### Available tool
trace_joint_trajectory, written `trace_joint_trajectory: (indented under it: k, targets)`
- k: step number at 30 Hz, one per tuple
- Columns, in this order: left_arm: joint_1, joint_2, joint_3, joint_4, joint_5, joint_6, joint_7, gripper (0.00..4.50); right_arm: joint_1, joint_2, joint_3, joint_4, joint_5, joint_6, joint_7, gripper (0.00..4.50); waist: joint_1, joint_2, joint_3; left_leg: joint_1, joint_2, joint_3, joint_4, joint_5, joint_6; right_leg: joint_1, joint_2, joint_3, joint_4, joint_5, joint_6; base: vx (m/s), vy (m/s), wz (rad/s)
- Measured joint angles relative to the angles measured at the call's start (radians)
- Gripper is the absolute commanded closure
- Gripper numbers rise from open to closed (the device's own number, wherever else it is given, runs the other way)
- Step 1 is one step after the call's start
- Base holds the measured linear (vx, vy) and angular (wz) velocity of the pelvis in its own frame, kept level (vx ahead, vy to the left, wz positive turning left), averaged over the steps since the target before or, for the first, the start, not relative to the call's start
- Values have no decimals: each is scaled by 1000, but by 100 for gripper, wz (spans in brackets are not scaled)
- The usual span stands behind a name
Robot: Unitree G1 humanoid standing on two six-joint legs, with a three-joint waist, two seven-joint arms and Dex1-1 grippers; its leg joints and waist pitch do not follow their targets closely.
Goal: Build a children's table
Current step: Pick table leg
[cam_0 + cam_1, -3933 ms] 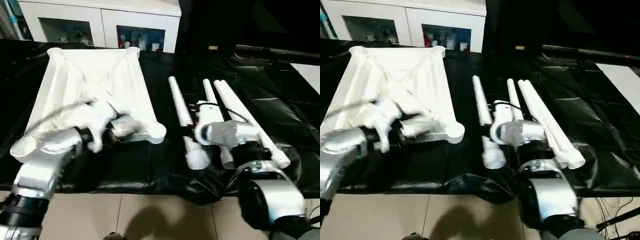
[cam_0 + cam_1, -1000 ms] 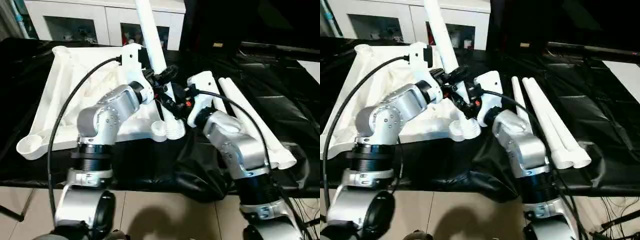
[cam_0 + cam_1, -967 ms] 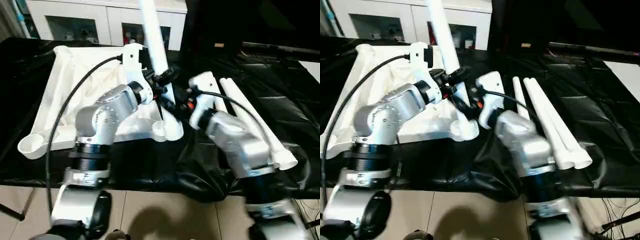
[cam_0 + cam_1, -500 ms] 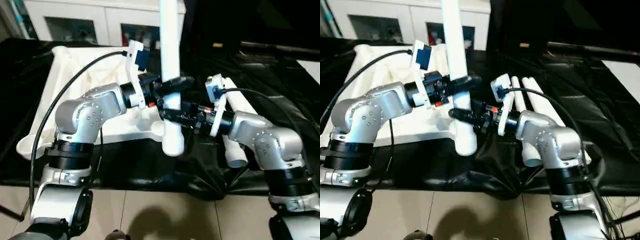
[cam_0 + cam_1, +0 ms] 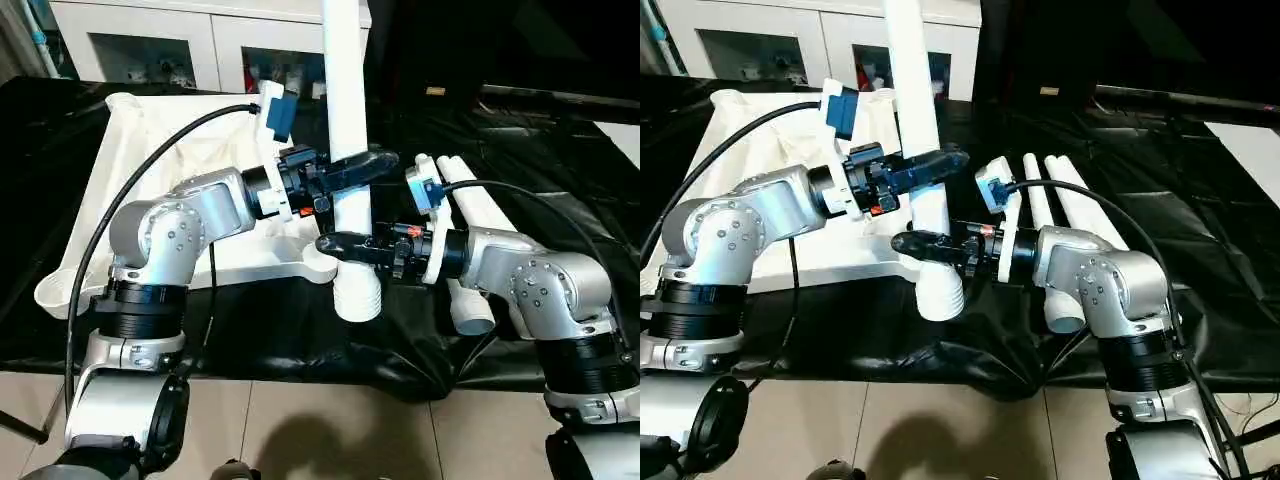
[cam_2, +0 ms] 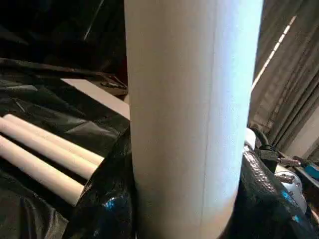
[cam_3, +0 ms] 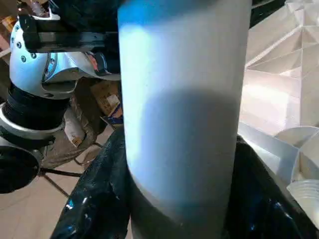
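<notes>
Left gripper [image 5: 352, 170] and right gripper [image 5: 345, 243] both clamp one upright leg [image 5: 347, 110], left above right.
Head views: the leg is a smooth white tube with a ribbed lower end, just beside the ribbed white top [image 5: 150, 170]'s near corner socket; spare legs [image 5: 1080, 215] lie on black sheeting [image 5: 560, 170]. Wrist views: black fingers [image 6: 107, 199] flank the plain tube.

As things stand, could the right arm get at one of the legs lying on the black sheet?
Probably not yet. The right gripper is closed around the upright leg, below the left gripper, which clamps it too. The spare legs lie under its forearm and wrist, so it would have to let go first.
</notes>
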State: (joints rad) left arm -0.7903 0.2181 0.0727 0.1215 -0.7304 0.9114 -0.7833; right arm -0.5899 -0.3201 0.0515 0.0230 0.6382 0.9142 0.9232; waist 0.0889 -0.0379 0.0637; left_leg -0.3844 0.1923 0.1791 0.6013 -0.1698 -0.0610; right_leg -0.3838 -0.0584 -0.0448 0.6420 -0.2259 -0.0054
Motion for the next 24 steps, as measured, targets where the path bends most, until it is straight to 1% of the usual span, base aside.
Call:
trace_joint_trajectory:
  k: [1,2,4,6,7,8,9,11,13,14,16,17,18,19,24]
  targets:
    - [0,0,0,0,0,0,0,264,0,2,0,0,0,0,-2,261,0,0,0,0,0,0,0,0,0,0,0,0,0,0,0,0,0,0]
    - [0,1,1,0,0,0,0,229,0,5,0,0,-1,-1,-7,262,1,0,0,0,0,0,0,0,0,0,0,0,0,0,0,0,0,0]
    - [-1,-5,6,2,4,-3,25,194,1,18,-1,1,-9,-16,-33,263,0,0,0,0,0,0,0,0,0,0,0,0,0,0,0,0,0,0]
    - [-11,-13,2,7,41,-17,73,194,3,49,0,5,-44,-50,-92,263,0,0,0,0,0,0,0,0,0,0,0,0,0,0,0,0,0,0]
    - [-12,-17,-4,7,58,-25,86,184,3,60,0,9,-53,-60,-112,263,0,0,0,0,0,0,0,0,0,0,0,0,0,0,0,0,0,0]
    - [-12,-26,-15,10,86,-45,121,184,3,69,-4,17,-64,-71,-142,263,1,0,0,0,0,0,0,0,0,0,0,0,0,0,0,0,0,0]
    - [-12,-38,-20,14,113,-67,156,160,3,73,-6,23,-71,-76,-162,264,1,0,0,0,0,0,0,0,0,0,0,0,0,0,0,0,0,0]
    - [-12,-60,-30,26,167,-111,236,154,3,94,-12,39,-96,-91,-213,264,-1,0,0,0,0,0,0,0,0,0,0,0,0,0,0,0,0,0]
    - [-12,-68,-31,31,182,-117,266,151,3,104,-12,46,-104,-97,-233,264,-1,0,0,0,0,0,0,0,0,0,0,0,0,0,0,0,0,0]
    - [-12,-71,-31,31,185,-118,274,169,2,105,-12,47,-108,-99,-240,264,-1,0,0,0,0,0,0,0,0,0,0,0,0,0,0,0,0,0]
    - [-12,-79,-30,30,185,-117,292,182,2,112,-12,52,-117,-107,-252,264,-2,0,0,0,0,0,-1,0,0,0,0,0,0,0,0,0,0,0]
    - [-12,-85,-30,30,185,-117,305,199,2,116,-12,58,-124,-115,-259,264,-2,0,0,0,0,0,-1,0,0,0,0,0,0,0,0,0,0,0]
    - [-12,-87,-28,30,185,-117,313,199,2,118,-10,61,-132,-121,-264,264,-2,0,0,0,0,0,0,0,0,0,0,0,0,0,0,0,0,0]
    - [-12,-87,-27,30,185,-117,317,212,2,120,-10,62,-135,-125,-266,264,-1,0,0,0,0,0,0,0,0,0,0,0,0,0,0,0,0,0]
    - [-12,-99,-11,32,179,-117,318,249,-2,122,-3,67,-143,-144,-271,264,-1,0,0,0,0,0,0,0,0,0,0,0,0,0,0,0,0,0]
